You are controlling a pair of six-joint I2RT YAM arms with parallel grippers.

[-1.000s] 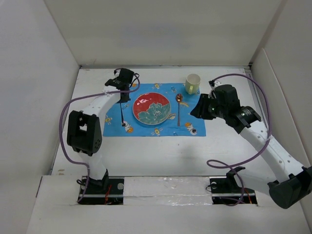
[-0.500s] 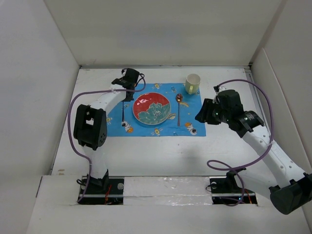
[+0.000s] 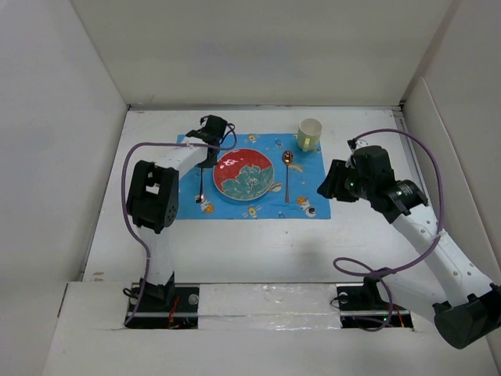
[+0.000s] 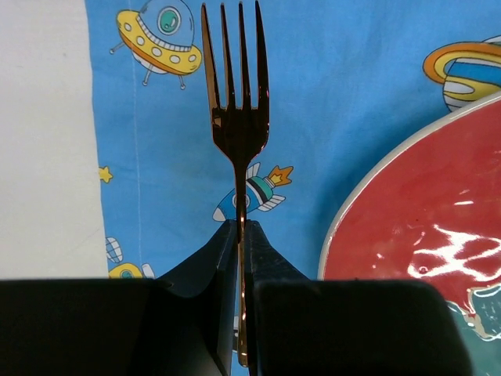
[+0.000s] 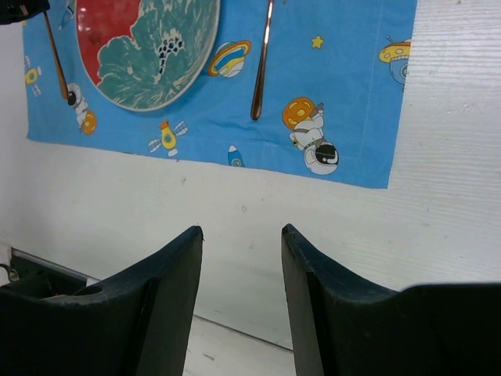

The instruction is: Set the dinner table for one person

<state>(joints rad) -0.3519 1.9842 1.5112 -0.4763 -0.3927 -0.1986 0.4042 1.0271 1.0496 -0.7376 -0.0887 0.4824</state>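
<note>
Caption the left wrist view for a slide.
Left gripper shut on a fork, held over the blue mat beside the red plate.

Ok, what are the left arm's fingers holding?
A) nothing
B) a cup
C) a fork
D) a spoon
C: in the left wrist view the left fingers pinch the handle of a fork, its prongs over the blue cloth beside the red plate.

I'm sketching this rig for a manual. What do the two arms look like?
Both the left arm and the right arm have white links with bulky black joint housings. A purple cable loops loosely along each one. The jaws are matte black and wedge-shaped.
</note>
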